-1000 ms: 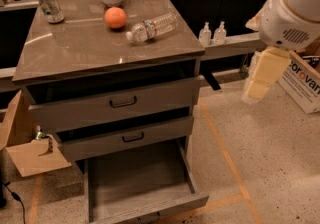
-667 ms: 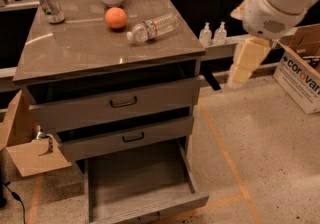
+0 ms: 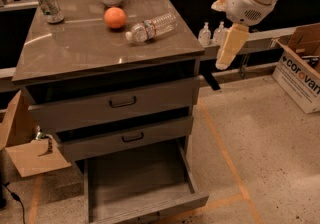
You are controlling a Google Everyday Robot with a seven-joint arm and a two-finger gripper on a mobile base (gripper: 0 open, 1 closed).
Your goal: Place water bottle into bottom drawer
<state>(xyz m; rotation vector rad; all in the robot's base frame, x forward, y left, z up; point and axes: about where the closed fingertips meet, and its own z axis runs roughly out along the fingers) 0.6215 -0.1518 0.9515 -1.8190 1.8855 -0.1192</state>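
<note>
Water bottle [image 3: 150,27]: on its side near the counter's [image 3: 85,50] right edge, cap toward the orange [image 3: 115,17].
Bottom drawer [image 3: 140,180]: pulled out below the front edge.
Gripper [image 3: 223,62]: beyond the right edge, pointing down; grip state cannot be told.
Relation: bottle's long axis runs roughly left-right, base end nearest gripper.

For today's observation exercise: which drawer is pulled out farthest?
The bottom drawer, interior exposed; the top drawer and middle drawer sit partly open. The gripper hangs beside the cabinet.

Water bottle [image 3: 150,27] lies on the cabinet top [image 3: 85,53], tool [image 3: 227,50] apparently beyond its right edge.
</note>
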